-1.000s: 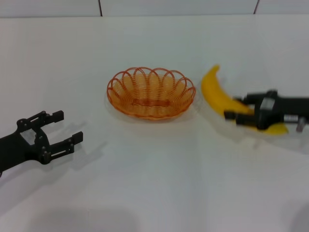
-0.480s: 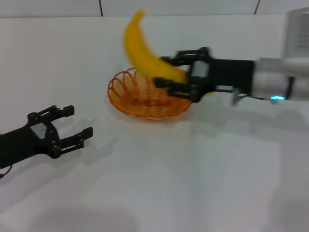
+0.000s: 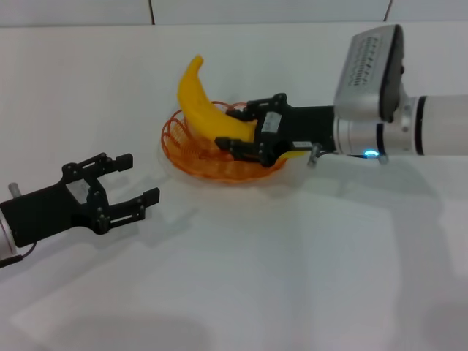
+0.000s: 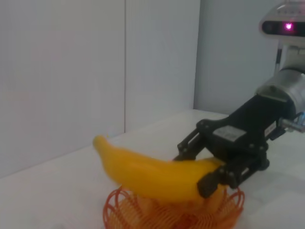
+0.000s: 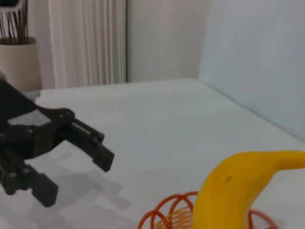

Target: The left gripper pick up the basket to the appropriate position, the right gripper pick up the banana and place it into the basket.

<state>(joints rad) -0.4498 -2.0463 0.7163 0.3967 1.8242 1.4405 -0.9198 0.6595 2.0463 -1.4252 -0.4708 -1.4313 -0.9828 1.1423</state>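
Observation:
The orange wire basket (image 3: 191,162) sits on the white table at centre. My right gripper (image 3: 239,131) is opening around the yellow banana (image 3: 203,110), which is tilted just above the basket, one end pointing up and away. The left wrist view shows the banana (image 4: 152,174) over the basket (image 4: 124,214), between the fingers of the right gripper (image 4: 209,171). The right wrist view shows the banana (image 5: 233,186) and the basket rim (image 5: 164,214). My left gripper (image 3: 128,181) is open and empty, near the table to the left of the basket; it also shows in the right wrist view (image 5: 71,143).
The white table (image 3: 292,263) stretches wide around the basket. A wall stands at its far edge (image 3: 219,11). A plant pot (image 5: 19,59) stands far off beyond the table in the right wrist view.
My right gripper lifted the banana from the table at the right and carried it left over the basket, then lowered it. My left gripper moved toward the basket.

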